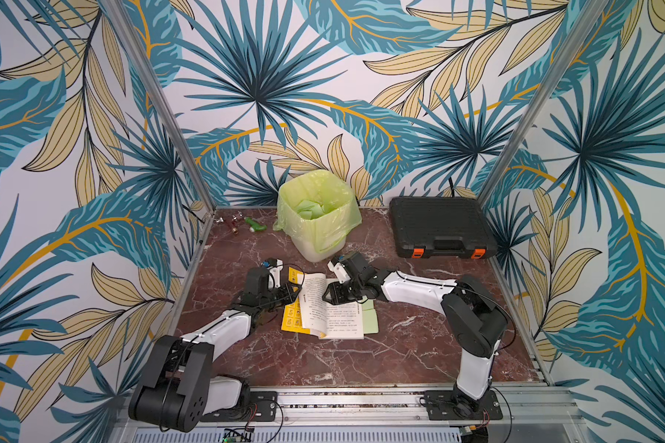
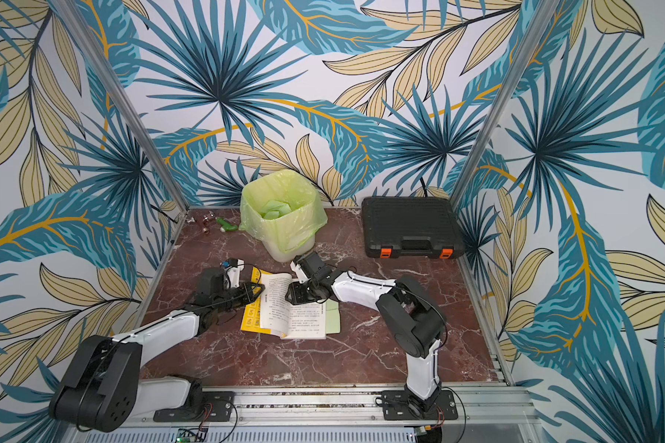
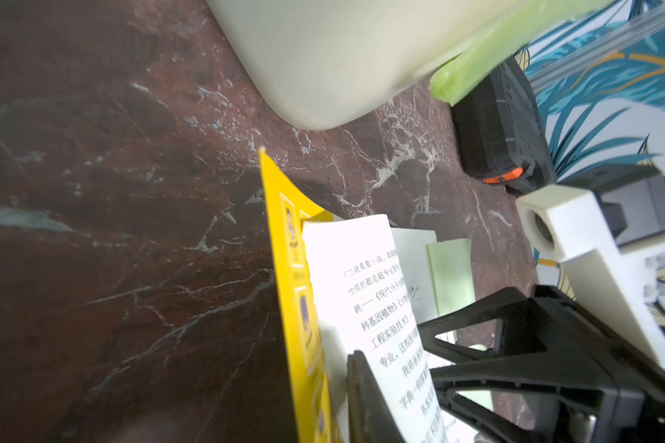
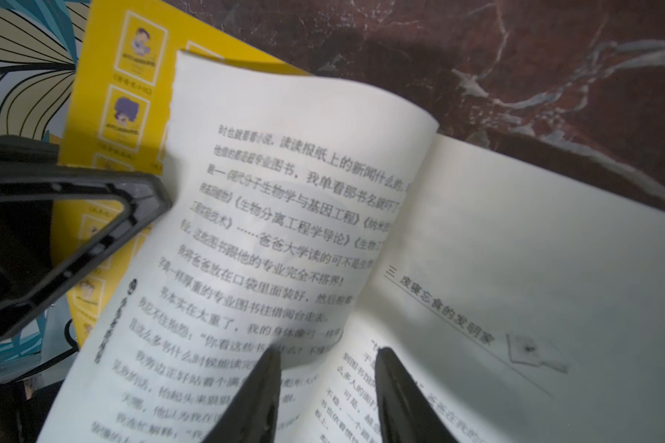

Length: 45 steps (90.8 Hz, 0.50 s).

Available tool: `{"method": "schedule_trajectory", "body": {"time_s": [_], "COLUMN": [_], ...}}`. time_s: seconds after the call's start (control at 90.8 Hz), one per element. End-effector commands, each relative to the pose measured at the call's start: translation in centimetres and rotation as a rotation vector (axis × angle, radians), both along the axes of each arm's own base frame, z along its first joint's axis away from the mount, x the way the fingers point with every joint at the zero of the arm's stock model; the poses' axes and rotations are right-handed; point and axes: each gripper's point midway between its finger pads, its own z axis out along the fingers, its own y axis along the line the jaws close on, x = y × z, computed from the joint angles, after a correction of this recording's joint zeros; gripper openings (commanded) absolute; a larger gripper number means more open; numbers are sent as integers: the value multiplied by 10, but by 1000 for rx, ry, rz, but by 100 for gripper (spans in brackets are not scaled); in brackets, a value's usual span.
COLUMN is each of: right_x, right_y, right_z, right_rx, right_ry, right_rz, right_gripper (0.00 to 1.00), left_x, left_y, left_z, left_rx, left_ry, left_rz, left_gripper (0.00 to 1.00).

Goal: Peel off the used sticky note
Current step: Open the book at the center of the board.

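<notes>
Both jaws part-open, no grip; sticky note (image 1: 370, 320) just R of right gripper (image 1: 328, 296), lengthwise along book (image 1: 342, 322) edge, left gripper (image 1: 294, 289) farther

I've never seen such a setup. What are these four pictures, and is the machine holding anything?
Two white-and-black robot arms work over a reddish marble table. Two pictures look down from two overhead cameras; two come from cameras on the arms' wrists. On the table: an open book with a yellow cover, a pale green sticky note at its edge, a white bin lined with a green bag, and a black case. The left gripper is open around a page's edge; the right gripper is open over the middle fold. Neither seems to grip anything.
</notes>
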Motion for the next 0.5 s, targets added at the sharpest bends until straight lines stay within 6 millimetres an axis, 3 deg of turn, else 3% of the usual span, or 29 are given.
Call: {"method": "schedule_trajectory", "body": {"time_s": [0.0,0.11,0.22,0.363,0.485], "right_x": [-2,-3,-2,-1,1], "right_y": [17,20,23,29,35], "right_z": [-2,-6,-10,-13,-16], "right_rx": [35,31,26,21,23], "right_ry": [6,12,17,26,35], "right_rz": [27,28,31,42,47], "right_gripper": [47,49,49,49,46], "left_x": [5,2,-4,-13,-20], "left_y": [3,7,12,6,-10], "left_z": [18,31,51,71,72], "left_rx": [13,24,41,14,-14], "left_ry": [-38,-58,-94,-132,-121], "left_rz": [12,30,42,2,-73], "left_gripper": [44,72,77,58,39]}}
